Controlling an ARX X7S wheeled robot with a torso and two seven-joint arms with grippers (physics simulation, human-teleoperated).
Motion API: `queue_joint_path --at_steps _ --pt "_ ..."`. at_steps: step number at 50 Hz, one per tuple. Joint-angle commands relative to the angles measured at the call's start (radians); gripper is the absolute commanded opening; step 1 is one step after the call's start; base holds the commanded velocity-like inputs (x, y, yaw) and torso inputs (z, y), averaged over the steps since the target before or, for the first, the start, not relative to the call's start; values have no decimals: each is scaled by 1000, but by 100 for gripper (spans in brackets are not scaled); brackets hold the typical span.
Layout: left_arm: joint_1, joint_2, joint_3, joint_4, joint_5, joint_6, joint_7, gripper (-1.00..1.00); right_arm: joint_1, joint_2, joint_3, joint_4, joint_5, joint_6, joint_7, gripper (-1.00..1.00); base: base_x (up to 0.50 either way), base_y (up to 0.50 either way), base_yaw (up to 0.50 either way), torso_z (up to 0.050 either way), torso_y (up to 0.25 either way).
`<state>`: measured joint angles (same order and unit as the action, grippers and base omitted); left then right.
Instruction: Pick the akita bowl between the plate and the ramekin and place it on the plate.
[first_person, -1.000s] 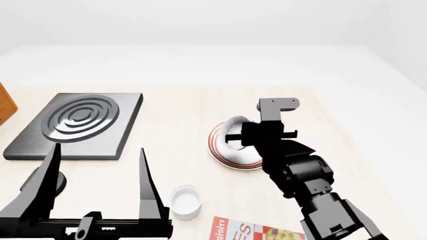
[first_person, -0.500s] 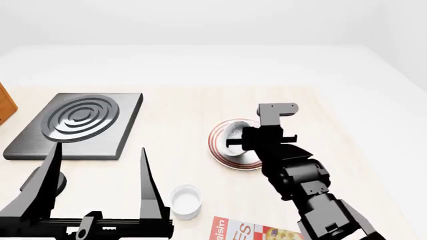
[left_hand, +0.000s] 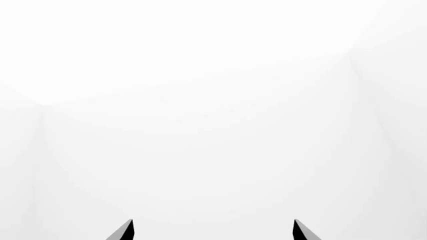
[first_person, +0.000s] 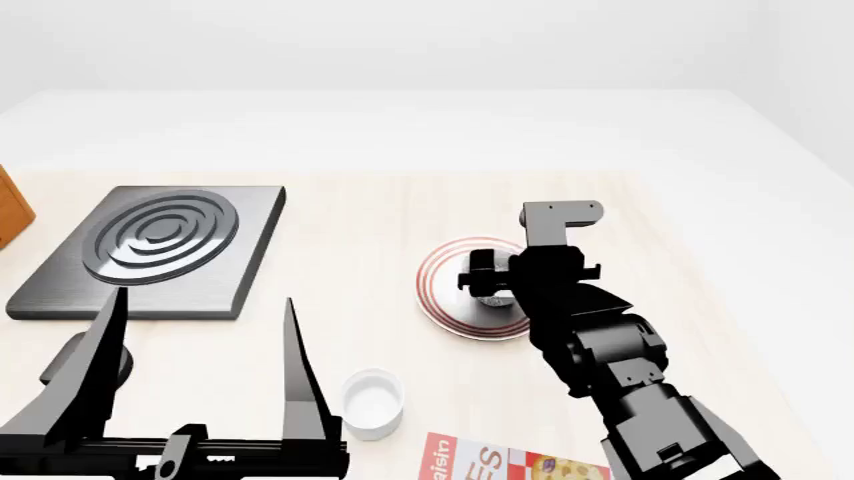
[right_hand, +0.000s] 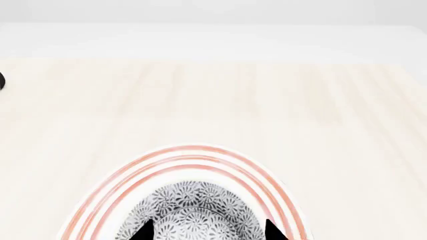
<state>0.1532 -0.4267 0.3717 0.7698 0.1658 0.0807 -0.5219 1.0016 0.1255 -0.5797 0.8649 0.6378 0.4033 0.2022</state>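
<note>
The akita bowl (right_hand: 195, 212), grey with a flowery speckle, sits in the middle of the plate (right_hand: 193, 151), which is white with red rings. My right gripper (right_hand: 207, 231) hovers just over the bowl, open, its two black tips spread over the bowl's sides. In the head view the right gripper (first_person: 487, 280) covers most of the bowl over the plate (first_person: 438, 292). The white ramekin (first_person: 371, 401) stands nearer the front, left of the plate. My left gripper (first_person: 200, 305) is open and empty at the front left; the left wrist view shows only its gripper (left_hand: 212, 228) tips against white.
A black burner slab with raised rings (first_person: 154, 250) lies at the back left. A cereal box (first_person: 514, 466) pokes in at the front edge. A brown object (first_person: 11, 205) shows at the far left, and a dark round thing (first_person: 80, 365) sits behind my left finger.
The right gripper lowered the tilted bowl onto the plate; the bowl now sits level and the tips stand apart over it. The left arm stayed still.
</note>
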Motion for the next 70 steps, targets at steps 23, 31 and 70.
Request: queue_joint_path --at_steps 23,31,70 --pt "6 15 -23 9 0 4 20 100 -63 186 54 -517 82 239 129 100 0 0 0 0 0" --pt "1 17 -15 17 1 -2 24 100 -123 315 92 -819 170 369 212 100 0 0 0 0 0" --pt "10 -2 -48 14 1 -4 -1 100 -819 699 701 -1729 411 168 471 100 0 0 0 0 0"
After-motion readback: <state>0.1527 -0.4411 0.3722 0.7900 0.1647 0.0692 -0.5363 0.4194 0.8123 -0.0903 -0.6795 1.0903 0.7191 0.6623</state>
